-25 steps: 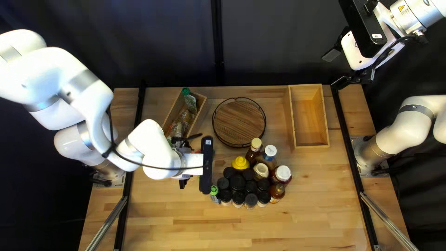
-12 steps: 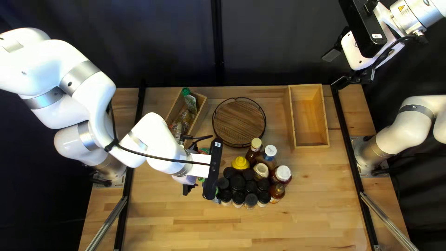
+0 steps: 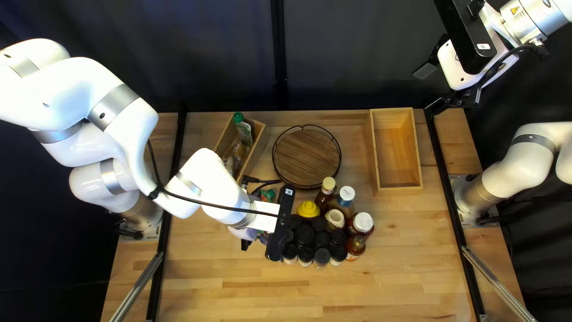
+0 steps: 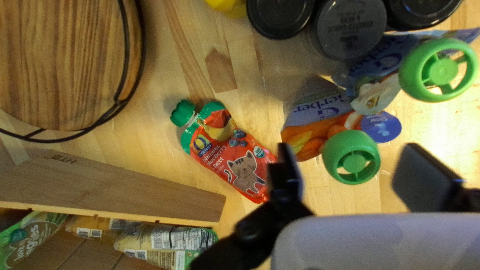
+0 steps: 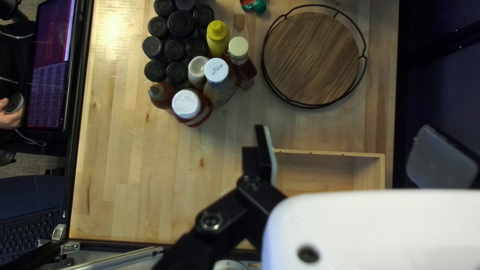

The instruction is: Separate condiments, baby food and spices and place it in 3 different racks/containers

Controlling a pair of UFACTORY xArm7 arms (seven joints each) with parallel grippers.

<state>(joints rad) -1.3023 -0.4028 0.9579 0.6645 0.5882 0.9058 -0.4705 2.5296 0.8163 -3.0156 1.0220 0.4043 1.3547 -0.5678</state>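
My left gripper point(image 3: 245, 244), partly hidden by its arm, is left of the black-lidded jars point(image 3: 322, 240) and condiment bottles point(image 3: 347, 201). In the left wrist view, that gripper point(image 4: 352, 170) stands open, with a green-capped orange pouch point(image 4: 320, 120) just ahead of its fingers; a blue pouch point(image 4: 372, 62) stands beyond. A red pouch point(image 4: 230, 152) lies beside it. More pouches point(image 4: 157, 240) fill the left crate point(image 3: 256, 146). My right gripper point(image 3: 432, 89) is raised at the top right; in the right wrist view this gripper point(image 5: 352, 157) is open and holds nothing.
A round wooden tray point(image 3: 307, 156) with a black wire rim stands between the left crate and an empty wooden box point(image 3: 398, 149). In the right wrist view, a person's hand point(image 5: 11, 117) and a screen point(image 5: 50, 65) show beyond the table edge.
My left arm has moved right and slightly toward the near edge, from beside the crate to beside the jars. It now covers the green-capped pouch near them. The right arm is still.
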